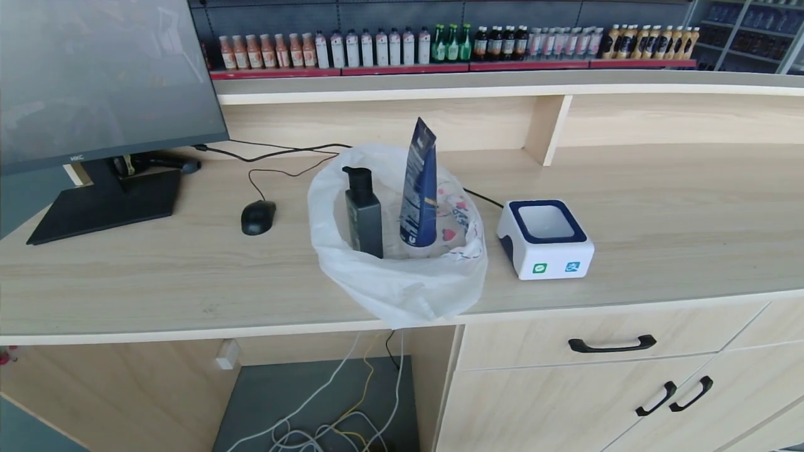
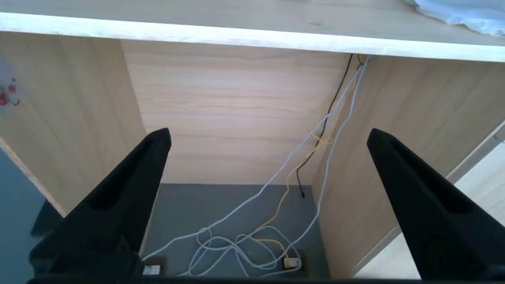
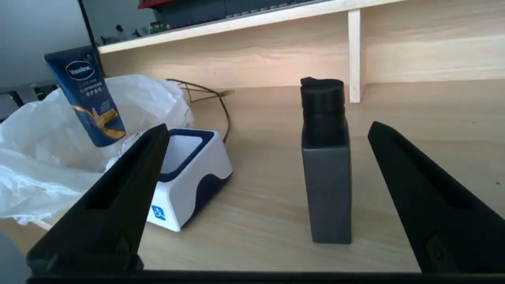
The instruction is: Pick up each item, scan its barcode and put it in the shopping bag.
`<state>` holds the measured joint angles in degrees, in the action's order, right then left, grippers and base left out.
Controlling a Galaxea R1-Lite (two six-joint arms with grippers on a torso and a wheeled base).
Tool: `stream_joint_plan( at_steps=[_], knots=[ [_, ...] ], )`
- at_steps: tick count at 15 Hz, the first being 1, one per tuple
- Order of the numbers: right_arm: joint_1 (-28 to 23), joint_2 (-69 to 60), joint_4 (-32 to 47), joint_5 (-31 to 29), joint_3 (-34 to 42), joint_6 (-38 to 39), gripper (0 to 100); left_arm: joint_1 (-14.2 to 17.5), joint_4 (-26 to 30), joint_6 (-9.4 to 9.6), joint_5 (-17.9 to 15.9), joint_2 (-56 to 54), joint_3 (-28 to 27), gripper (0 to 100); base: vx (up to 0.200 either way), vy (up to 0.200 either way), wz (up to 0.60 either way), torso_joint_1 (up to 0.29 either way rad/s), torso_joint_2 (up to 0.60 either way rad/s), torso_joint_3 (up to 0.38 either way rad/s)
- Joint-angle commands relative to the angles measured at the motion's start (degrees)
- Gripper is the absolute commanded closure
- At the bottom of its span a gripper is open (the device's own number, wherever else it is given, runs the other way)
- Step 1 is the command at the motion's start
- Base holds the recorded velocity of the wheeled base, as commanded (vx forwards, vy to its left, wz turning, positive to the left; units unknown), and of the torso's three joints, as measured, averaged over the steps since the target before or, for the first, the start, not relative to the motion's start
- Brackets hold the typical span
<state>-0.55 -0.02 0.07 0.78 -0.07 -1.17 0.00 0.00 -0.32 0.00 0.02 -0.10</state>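
My right fingers are spread wide and empty; the dark pump bottle stands upright on the desk near the scanner, on its side away from the bag. Rigid, smooth, probably heavy with liquid: I'd clamp the flat body, not the pump. My left fingers gape too.

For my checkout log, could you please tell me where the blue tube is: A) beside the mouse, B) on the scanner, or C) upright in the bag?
C: the tube stands upright inside the bag, to the left of the scanner.
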Motion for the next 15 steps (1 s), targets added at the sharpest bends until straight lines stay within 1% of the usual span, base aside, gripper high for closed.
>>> stream_joint_plan(
  at_steps=[1,8,15],
  knots=[
    [0.0,0.0,0.0,0.0,0.1,0.1,0,0.0,0.0,0.05,0.0,0.0,0.0,0,0.0,-0.2,0.0,0.007,0.0,0.002],
    [0.0,0.0,0.0,0.0,0.1,-0.1,0,0.0,0.0,0.05,0.0,0.0,0.0,0,0.0,-0.2,0.0,0.002,0.0,0.003],
    [0.0,0.0,-0.1,0.0,0.1,-0.1,0,0.0,0.0,-0.03,0.0,0.0,0.0,0,0.0,0.0,0.0,0.0,0.0,0.0]
  ],
)
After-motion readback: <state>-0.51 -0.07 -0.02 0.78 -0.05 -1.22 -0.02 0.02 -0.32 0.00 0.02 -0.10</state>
